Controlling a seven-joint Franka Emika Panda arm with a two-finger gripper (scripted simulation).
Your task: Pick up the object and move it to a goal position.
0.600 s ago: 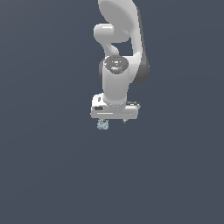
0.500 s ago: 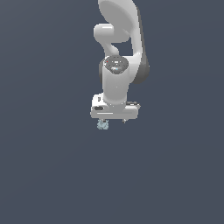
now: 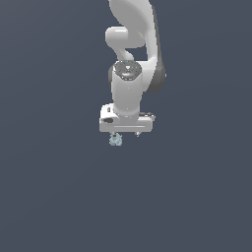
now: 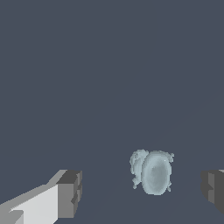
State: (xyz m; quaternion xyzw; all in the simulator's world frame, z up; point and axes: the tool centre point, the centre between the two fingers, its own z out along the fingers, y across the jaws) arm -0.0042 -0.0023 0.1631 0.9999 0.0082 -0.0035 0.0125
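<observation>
A white robot arm (image 3: pixel 132 54) is reaching down from the top of the exterior view over a plain dark blue-grey surface that is filling both pictures; whether this is a desk top or a floor is not clear. At the arm's lower end, the gripper (image 3: pixel 126 134) is pointing downward with its jaws standing apart. In the wrist view, its two grey fingertips (image 4: pixel 70 193) are sitting wide of each other, with the object (image 4: pixel 152 172) showing between them, nearer one fingertip than the other and touching neither. The object is a small pale blue-grey bumpy lump with a smooth rounded core, and in the exterior view it (image 3: pixel 115 140) is showing just below the gripper's body, toward the exterior view's left side of it. Judging from this, the task is only beginning: the approach has only just begun, while closing on the object, lifting it and carrying it to the goal are all left. No goal marker is showing in either picture.
</observation>
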